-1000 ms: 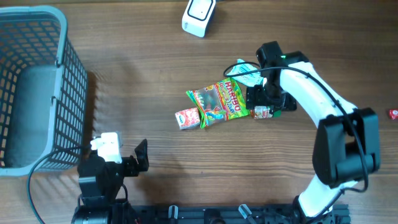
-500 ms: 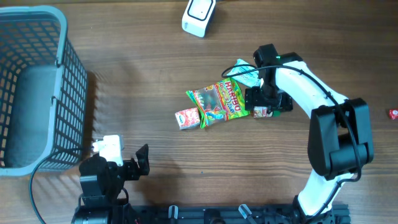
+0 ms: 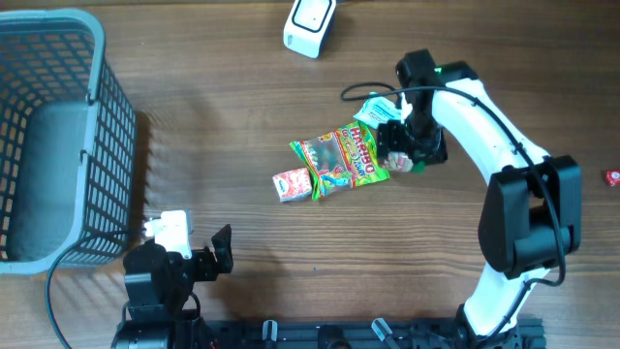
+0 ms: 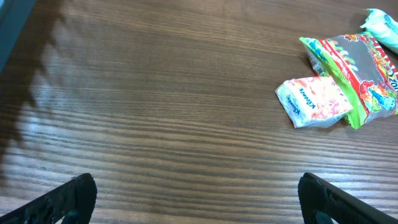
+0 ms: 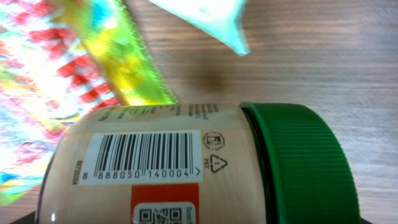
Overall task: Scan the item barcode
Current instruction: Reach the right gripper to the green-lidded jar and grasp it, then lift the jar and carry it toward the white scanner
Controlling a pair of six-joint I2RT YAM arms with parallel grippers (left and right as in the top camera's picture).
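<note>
The small bottle (image 5: pixel 161 124) lies on its side at the 3 o'clock edge of the Haribo bag (image 3: pixel 339 160). The right gripper (image 3: pixel 407 155) sits low over it, and the fingers grip it. It is best to clamp across the smooth round body, clear of the barcode (image 5: pixel 146 157), so the label can face the white device (image 3: pixel 310 24) at 12 o'clock, likely the scanner. The green cap (image 5: pixel 298 158) is ribbed, the label is glossy and marked PET, and the bag is crinkly. The left gripper (image 4: pixel 199 196) stands wide open and empty.
</note>
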